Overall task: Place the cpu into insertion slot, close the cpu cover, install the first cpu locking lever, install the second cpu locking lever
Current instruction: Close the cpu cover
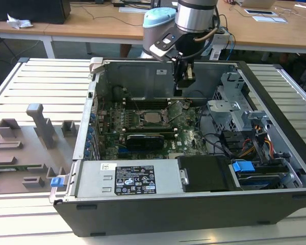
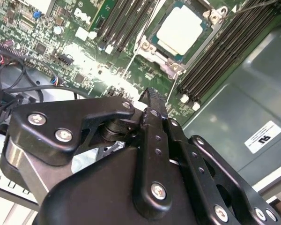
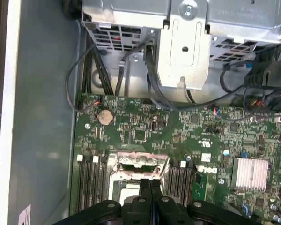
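While the cpu [image 2: 180,30] lies in the insertion slot [image 2: 201,42], the gripper [image 1: 184,84] hovers above, its fingers [image 3: 144,190] clenched together on nothing, and the cpu cover [image 3: 139,161] stands raised.

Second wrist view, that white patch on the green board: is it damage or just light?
Just glare: in the second wrist view light washes out a patch of the motherboard, and the cpu shines pale; in the exterior view the motherboard looks dimmer.
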You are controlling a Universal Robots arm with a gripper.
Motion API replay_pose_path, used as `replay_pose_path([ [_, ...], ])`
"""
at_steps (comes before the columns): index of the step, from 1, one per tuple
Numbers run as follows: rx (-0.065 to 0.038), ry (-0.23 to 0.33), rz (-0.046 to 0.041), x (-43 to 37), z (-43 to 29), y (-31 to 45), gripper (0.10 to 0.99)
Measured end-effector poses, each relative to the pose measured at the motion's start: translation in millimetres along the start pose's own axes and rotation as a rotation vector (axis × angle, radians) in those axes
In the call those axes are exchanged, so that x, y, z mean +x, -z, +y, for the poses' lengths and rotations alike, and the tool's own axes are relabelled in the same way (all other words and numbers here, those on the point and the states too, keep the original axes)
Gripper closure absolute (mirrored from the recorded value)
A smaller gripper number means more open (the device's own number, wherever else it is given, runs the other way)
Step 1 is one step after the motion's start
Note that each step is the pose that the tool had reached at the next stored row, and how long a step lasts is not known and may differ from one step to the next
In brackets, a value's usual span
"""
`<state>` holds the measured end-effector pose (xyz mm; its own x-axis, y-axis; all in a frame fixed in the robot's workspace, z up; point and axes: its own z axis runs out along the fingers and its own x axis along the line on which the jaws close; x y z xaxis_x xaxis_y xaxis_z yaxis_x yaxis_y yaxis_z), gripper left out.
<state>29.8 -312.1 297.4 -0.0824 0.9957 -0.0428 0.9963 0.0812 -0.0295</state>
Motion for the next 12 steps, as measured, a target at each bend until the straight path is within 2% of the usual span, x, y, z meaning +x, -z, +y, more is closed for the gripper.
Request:
replay_pose_path([
  [4,0.0,0.0,-0.0003,-0.7,9.1,0.2,0.98],
  [6,0.0,0.0,-0.0004,-1.1,16.4,0.4,0.98],
  [12,0.0,0.0,-0.0021,-1.4,25.8,0.7,0.98],
])
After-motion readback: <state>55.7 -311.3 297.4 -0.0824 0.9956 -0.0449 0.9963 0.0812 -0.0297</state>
